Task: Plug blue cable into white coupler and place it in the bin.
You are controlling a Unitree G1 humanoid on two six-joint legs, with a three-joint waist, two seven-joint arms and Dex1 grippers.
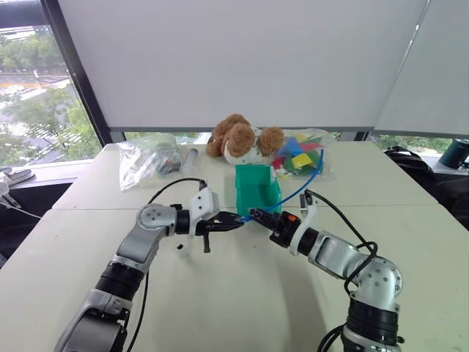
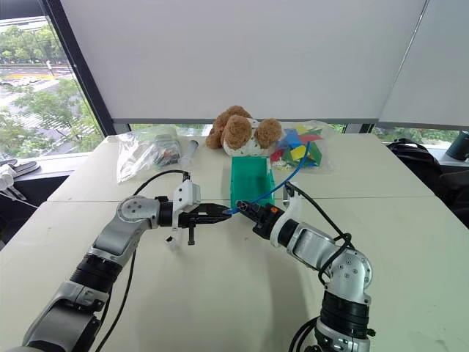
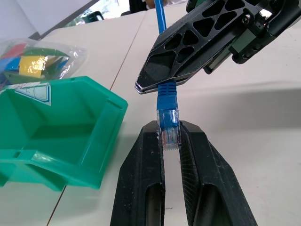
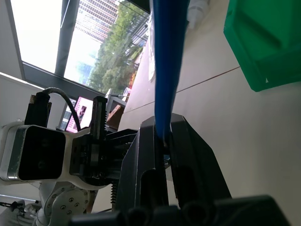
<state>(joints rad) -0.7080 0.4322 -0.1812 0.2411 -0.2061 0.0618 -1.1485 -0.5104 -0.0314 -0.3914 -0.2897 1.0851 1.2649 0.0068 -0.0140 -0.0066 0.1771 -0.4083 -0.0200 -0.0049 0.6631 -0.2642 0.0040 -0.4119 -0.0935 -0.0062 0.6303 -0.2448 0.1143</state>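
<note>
Blue thin flexible cable (image 3: 167,96) is pinched near its clear plug by the right gripper (image 3: 157,89); the plug sits between the left gripper's (image 3: 170,141) pressed-together fingers, just beside the teal-green plastic bin (image 3: 61,136). I cannot see the white coupler; keep plug and fingers aligned, pushing straight.

2 claws meet in front of the bin

Above the white counter (image 1: 410,220), the left claw (image 1: 233,222) and right claw (image 1: 258,217) point at each other, tips nearly touching, just before the teal bin (image 1: 256,188). The blue cable (image 1: 302,185) runs from the right claw's shut fingers up and back toward a clear bag of coloured pieces (image 1: 302,155) — beside it lies a brown teddy bear (image 1: 242,139); another clear bag (image 1: 146,160) sits further left.
</note>
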